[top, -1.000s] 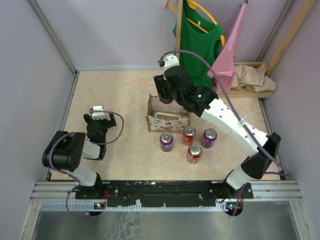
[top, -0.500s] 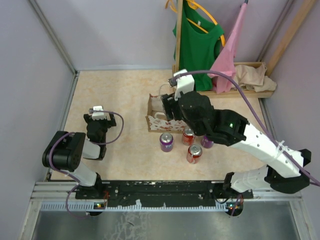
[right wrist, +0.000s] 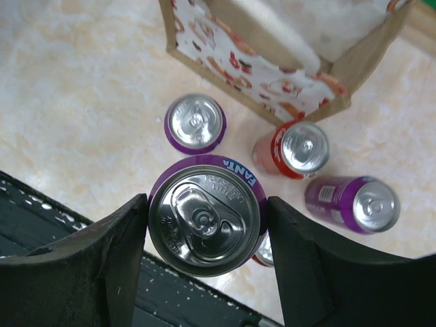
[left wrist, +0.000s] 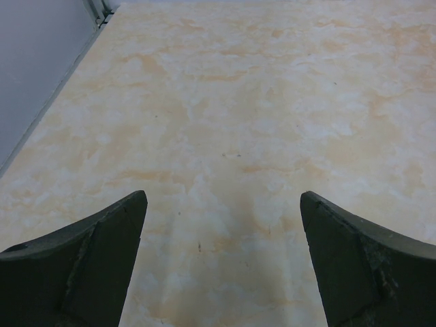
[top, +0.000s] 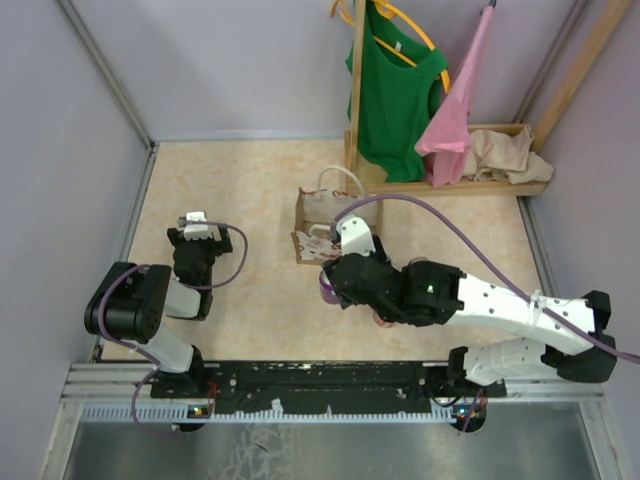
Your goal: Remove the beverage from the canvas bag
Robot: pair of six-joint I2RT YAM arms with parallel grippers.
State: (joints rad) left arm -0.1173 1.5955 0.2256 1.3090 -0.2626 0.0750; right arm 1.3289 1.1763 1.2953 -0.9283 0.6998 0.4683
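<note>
The right gripper (right wrist: pixel 206 212) is clamped on a Fanta can (right wrist: pixel 206 228), upright and outside the bag (right wrist: pixel 231 58), above the table just in front of its printed wall. Beneath, a purple can (right wrist: pixel 195 122), a red can (right wrist: pixel 300 148) and a second purple can (right wrist: pixel 354 204) crowd that front edge. Well left of the bag, the left gripper (left wrist: pixel 223 197) hangs with jaws apart over bare tabletop (left wrist: pixel 259 102), toward the left wall (left wrist: pixel 34 61).
</note>
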